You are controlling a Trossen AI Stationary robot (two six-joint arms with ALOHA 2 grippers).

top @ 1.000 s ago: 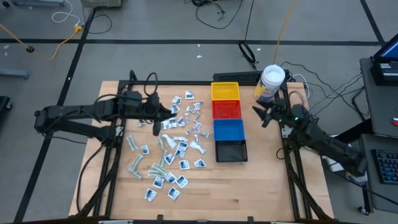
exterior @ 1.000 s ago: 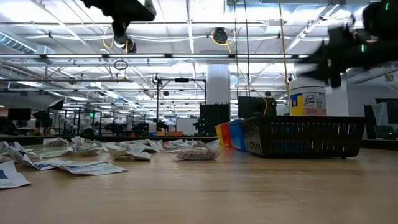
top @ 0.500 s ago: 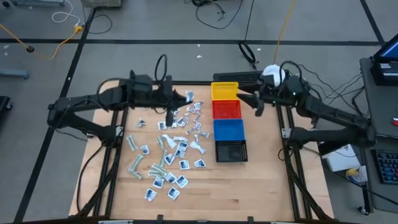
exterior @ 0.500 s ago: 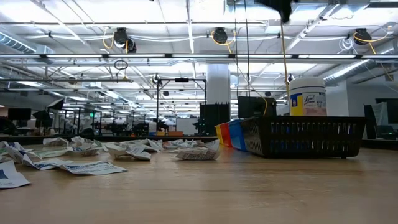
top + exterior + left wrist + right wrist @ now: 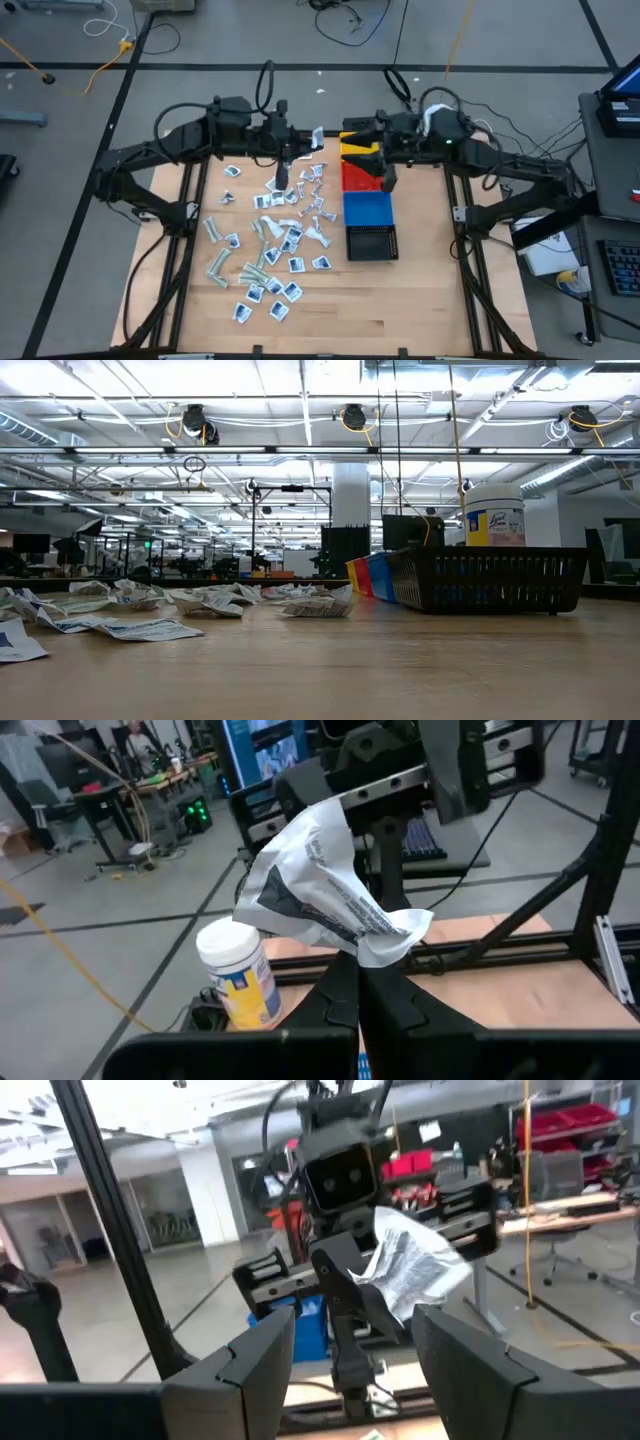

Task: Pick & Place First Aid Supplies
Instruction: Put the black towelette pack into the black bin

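Note:
The first aid supplies [image 5: 270, 240] lie scattered as small flat packets on the left half of the table, and they also show in the low view [image 5: 130, 622]. My left gripper [image 5: 305, 145] is raised above the pile's far end and shut on one crumpled white packet [image 5: 325, 895]. My right gripper [image 5: 362, 145] hangs open above the yellow bin [image 5: 362, 150] and red bin [image 5: 365, 178], facing the left gripper. Its wrist view shows the open fingers [image 5: 265, 1355] and, beyond them, that packet [image 5: 415, 1270]. Neither gripper shows in the low view. My left gripper pinches the packet's lower crumpled edge [image 5: 362, 952] between its two fingertips. The fingers lie about level and come from the table's left. The packet stands up past the fingertips, creased and lifted clear of the table.
Yellow, red, blue [image 5: 368, 210] and black [image 5: 372, 243] bins form a row right of the pile, seen end-on in the low view [image 5: 485, 578]. A white jar with a yellow label [image 5: 494, 520] stands at the far right, behind my right arm. Bare wood lies near the front edge.
My left gripper has risen from the pile and gone toward the far right, carrying the packet up clear of the table. My right gripper has risen from beside the jar and swung toward the table's left, ending over the yellow and red bins, facing the left gripper.

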